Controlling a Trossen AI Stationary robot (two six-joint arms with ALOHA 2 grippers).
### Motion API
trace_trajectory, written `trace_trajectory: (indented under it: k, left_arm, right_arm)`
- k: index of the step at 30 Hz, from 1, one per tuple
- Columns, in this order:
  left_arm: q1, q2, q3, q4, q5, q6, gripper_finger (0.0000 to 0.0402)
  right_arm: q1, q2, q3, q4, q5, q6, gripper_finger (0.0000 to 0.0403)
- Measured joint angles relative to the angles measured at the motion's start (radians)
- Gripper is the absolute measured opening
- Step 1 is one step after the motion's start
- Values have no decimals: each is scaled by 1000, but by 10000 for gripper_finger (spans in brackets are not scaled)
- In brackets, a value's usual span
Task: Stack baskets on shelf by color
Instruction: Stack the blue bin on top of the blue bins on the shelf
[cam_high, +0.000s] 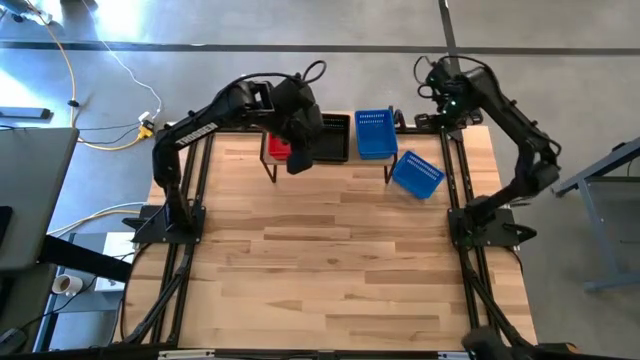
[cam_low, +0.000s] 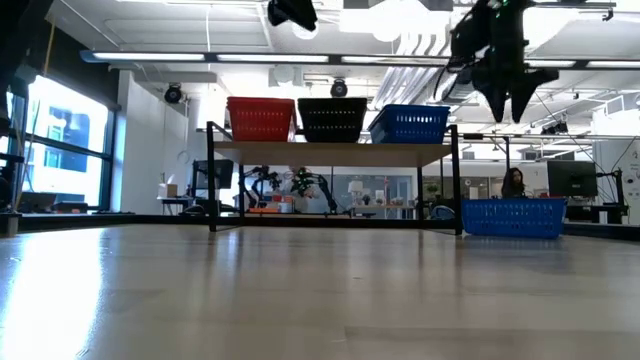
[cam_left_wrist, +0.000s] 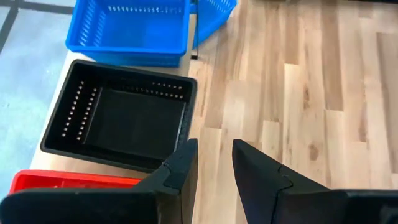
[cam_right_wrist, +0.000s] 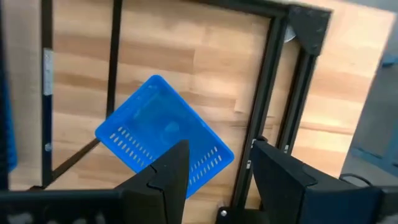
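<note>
The worktop (cam_high: 330, 270) is seen below both claws. Beneath the empty, gapped left claw (cam_left_wrist: 214, 163) the shelf (cam_low: 330, 152) carries red, black and blue baskets; a loose blue basket (cam_right_wrist: 163, 133) lies under the part-open right claw (cam_right_wrist: 219, 163).

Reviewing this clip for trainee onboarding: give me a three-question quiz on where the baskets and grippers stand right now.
1. True or false: a blue basket lies on the table, off the shelf.
2. Which stack sits in the middle of the shelf? A red, B black, C blue.
3. Fill in: the right gripper hangs above the loose ____ basket, jaws open and empty.

Key:
1. True; it sits askew beside the shelf's right end.
2. B, the black stack, between the red stack and blue stack; the left gripper hovers empty near it.
3. blue
</note>
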Motion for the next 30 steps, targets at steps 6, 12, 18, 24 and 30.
trace_trajectory:
  k: [6, 12, 18, 24, 30]
  left_arm:
    - [-20, -39, 0, 2, 2, -23, 90]
    - [-40, -45, 0, 3, 0, -59, 90]
    - [-45, -45, 0, 3, -1, -74, 90]
    - [-39, -45, 0, 3, -2, -56, 90]
    - [-39, -45, 0, 3, -3, -50, 90]
  right_arm:
    - [-3, 90, 0, -3, -5, -11, 158]
    - [-17, 187, 0, -3, -20, -48, 158]
    - [-47, 284, 0, 1, -58, -81, 158]
    - [-49, 342, 0, 1, -82, -148, 158]
    - [-49, 369, 0, -2, -111, -161, 158]
